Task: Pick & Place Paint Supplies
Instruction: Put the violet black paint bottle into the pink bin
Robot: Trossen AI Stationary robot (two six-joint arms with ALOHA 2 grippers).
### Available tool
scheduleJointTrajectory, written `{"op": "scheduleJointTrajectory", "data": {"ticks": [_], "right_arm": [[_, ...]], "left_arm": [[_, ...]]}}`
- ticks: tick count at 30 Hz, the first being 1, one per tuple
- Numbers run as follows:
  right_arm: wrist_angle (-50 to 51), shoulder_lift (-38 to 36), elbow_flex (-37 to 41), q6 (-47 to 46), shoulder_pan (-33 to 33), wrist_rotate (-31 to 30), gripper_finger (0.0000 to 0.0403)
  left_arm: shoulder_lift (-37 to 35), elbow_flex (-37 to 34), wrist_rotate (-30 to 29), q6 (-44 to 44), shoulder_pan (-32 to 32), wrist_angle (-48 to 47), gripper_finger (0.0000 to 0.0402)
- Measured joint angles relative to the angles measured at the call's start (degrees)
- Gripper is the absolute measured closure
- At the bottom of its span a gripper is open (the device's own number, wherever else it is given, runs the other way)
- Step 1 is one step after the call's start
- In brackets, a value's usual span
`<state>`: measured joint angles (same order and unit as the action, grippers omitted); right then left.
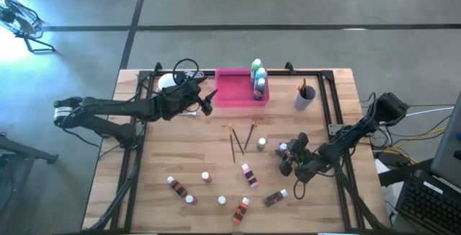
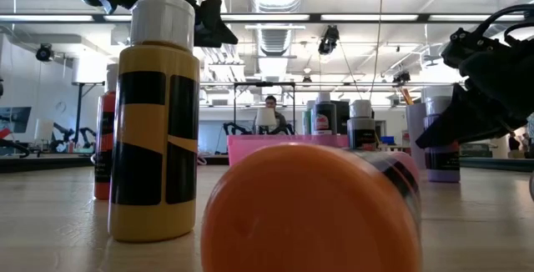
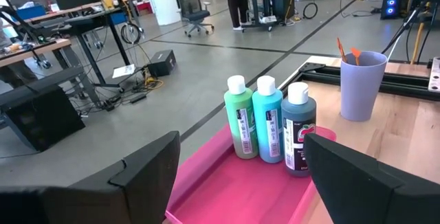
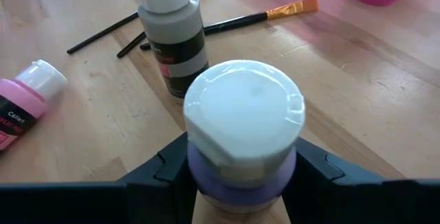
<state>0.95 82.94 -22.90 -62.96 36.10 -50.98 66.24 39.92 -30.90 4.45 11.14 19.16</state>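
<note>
From above, the right gripper [image 1: 290, 159] sits low over a small purple bottle [image 1: 283, 149] at the table's right side, well apart from the pink tray [image 1: 234, 96] where three bottles already stand. The left gripper [image 1: 207, 99] hangs just beside that tray's near-left corner, jaws wide with nothing between them. The right arm is clearly the nearer one.

At table height, the right gripper shows dark at the right edge; the orange base of a lying bottle and a yellow-and-black bottle [image 2: 155, 122] block much of the foreground.

The left wrist view looks over the tray toward the green, blue and dark bottles [image 3: 272, 129] in its far corner — open floor remains before them.

The right wrist view settles it: the purple bottle stands upright, long axis vertical, squarely between the jaws, which press its shoulder from both sides under the white cap [image 4: 242, 116]. A grey bottle [image 4: 172, 35] stands just beyond, paintbrushes [image 4: 227, 23] behind it — room straight up looks free.
</note>
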Motion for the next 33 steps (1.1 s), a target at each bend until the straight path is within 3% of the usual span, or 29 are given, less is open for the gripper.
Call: {"op": "scheduleJointTrajectory", "data": {"ticks": [6,13,18,24,29,33], "right_arm": [[0.02,-0.04,-0.18,0.18,0.00,0.20,0.0265],[0.07,-0.04,-1.08,2.34,0.00,0.50,0.0253],[0.15,-0.04,-1.70,3.55,0.00,0.48,0.0258],[0.24,-0.07,-2.91,6.18,0.00,0.78,0.0266],[0.35,-0.38,-3.82,7.92,0.00,1.73,0.0257],[0.54,-0.81,-3.91,8.13,0.00,1.92,0.0260]], "left_arm": [[0.00,0.00,0.00,0.00,0.00,-0.22,0.0090],[0.00,0.00,0.71,-1.40,0.00,-0.45,0.0090],[1.15,0.00,11.36,-5.94,-0.04,0.04,0.0090],[9.85,0.94,23.60,-6.63,-0.04,5.18,0.0090],[19.54,6.46,34.69,-6.18,-0.31,7.29,0.0090],[26.80,12.89,39.71,-3.96,-1.40,7.25,0.0090]]}}
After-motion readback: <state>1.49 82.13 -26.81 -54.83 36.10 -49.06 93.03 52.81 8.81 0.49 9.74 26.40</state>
